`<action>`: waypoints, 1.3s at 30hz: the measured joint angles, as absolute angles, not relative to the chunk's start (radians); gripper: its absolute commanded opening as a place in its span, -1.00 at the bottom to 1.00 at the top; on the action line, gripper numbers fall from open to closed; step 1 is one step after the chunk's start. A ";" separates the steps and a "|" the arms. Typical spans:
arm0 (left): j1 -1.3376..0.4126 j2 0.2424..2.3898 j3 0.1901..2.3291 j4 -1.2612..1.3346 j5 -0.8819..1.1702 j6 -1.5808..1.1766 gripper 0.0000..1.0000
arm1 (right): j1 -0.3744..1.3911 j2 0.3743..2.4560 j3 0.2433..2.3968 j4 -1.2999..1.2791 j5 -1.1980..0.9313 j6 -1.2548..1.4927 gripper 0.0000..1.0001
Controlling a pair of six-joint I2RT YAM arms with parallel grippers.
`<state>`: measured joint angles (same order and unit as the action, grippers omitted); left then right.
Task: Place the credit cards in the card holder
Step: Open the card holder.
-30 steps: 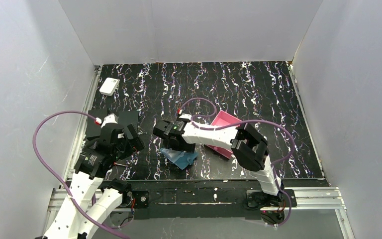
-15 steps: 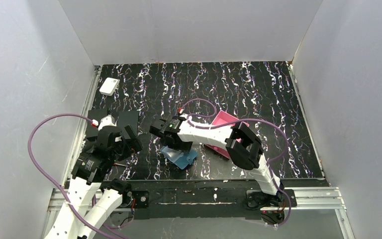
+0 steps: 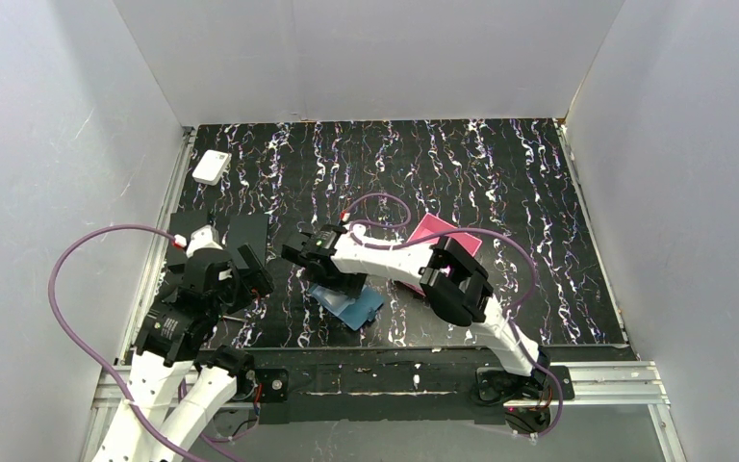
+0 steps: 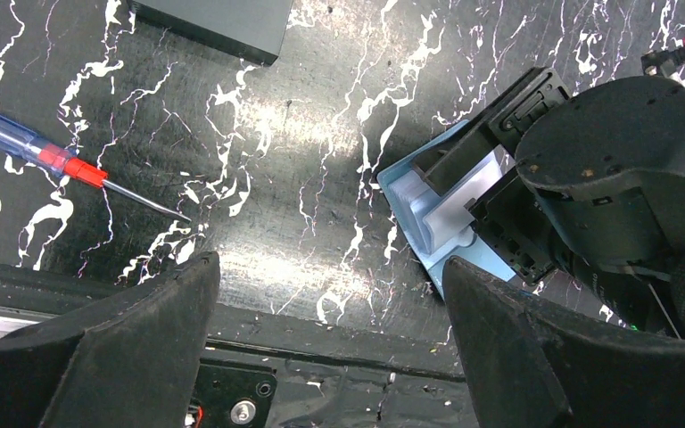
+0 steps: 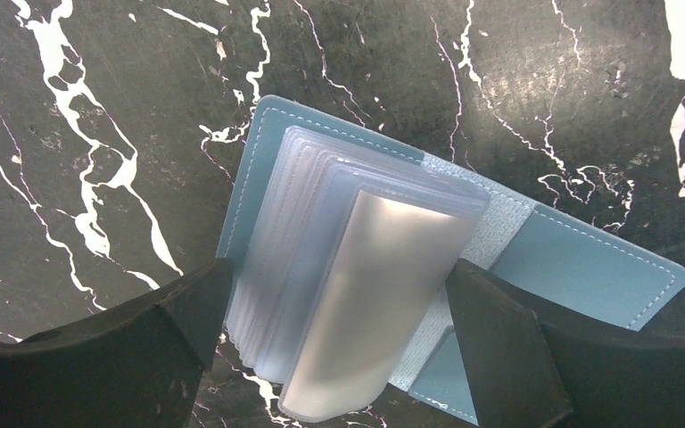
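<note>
The card holder (image 5: 580, 267) lies open on the black marbled table, teal-blue, with a fan of clear plastic sleeves (image 5: 366, 285) standing up from its spine. My right gripper (image 5: 339, 272) hangs just above it, open, one finger on each side of the sleeves. In the top view the card holder (image 3: 361, 308) sits near the front edge, partly under the right gripper (image 3: 332, 277). My left gripper (image 4: 330, 267) is open and empty, left of the card holder (image 4: 415, 209) over the table's front edge. The credit cards are out of view.
A screwdriver (image 4: 53, 156) with a clear blue and red handle lies left of the left gripper. Matte black slabs (image 3: 245, 231) lie behind it. A pink tray (image 3: 438, 231) sits behind the right arm. A small white box (image 3: 212, 166) is at the back left.
The right gripper has shifted a little to the left over the card holder. The left arm has barely moved. Both grippers stay open.
</note>
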<state>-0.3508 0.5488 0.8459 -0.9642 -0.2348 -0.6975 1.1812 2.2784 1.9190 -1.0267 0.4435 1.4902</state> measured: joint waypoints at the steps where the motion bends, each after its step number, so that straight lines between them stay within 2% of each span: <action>1: -0.351 0.546 0.846 -0.964 -0.235 -0.697 0.89 | 1.181 2.284 1.930 -1.036 0.445 1.490 0.97; 4: -0.351 0.530 0.846 -0.962 -0.236 -0.695 0.89 | 1.181 2.299 1.956 -1.057 0.447 1.490 0.97; 6: -0.351 0.519 0.846 -0.958 -0.236 -0.695 0.89 | 1.181 2.305 1.964 -1.066 0.446 1.489 0.85; 8: -0.351 0.509 0.846 -0.957 -0.237 -0.695 0.89 | 1.181 2.311 1.969 -1.074 0.444 1.488 0.61; 10: -0.351 0.506 0.846 -0.956 -0.236 -0.695 0.89 | 1.181 2.312 1.969 -1.077 0.443 1.485 0.48; 15: -0.351 0.512 0.844 -0.949 -0.235 -0.692 0.89 | 1.182 2.305 1.972 -1.065 0.446 1.460 0.35; 16: -0.351 0.516 0.844 -0.947 -0.234 -0.691 0.89 | 1.183 2.297 1.959 -1.050 0.448 1.450 0.28; 19: -0.351 0.535 0.844 -0.943 -0.224 -0.690 0.89 | 1.186 2.234 1.849 -0.947 0.455 1.403 -0.09; 23: -0.351 0.562 0.844 -0.939 -0.205 -0.687 0.87 | 1.187 2.098 1.624 -0.728 0.450 1.334 -0.35; 30: -0.351 0.615 0.830 -0.903 -0.094 -0.675 0.76 | 1.183 1.942 1.365 -0.438 0.391 1.190 -0.55; 34: -0.351 0.641 0.759 -0.844 0.023 -0.687 0.57 | 1.159 1.847 1.187 -0.209 0.292 1.074 -0.57; 39: -0.351 0.651 0.653 -0.774 0.134 -0.746 0.30 | 1.128 1.801 1.067 -0.006 0.159 0.931 -0.61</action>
<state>-0.3508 0.6510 0.6525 -0.7738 0.1341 -0.7460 1.1278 1.8008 1.0672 -0.0063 0.1593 0.9310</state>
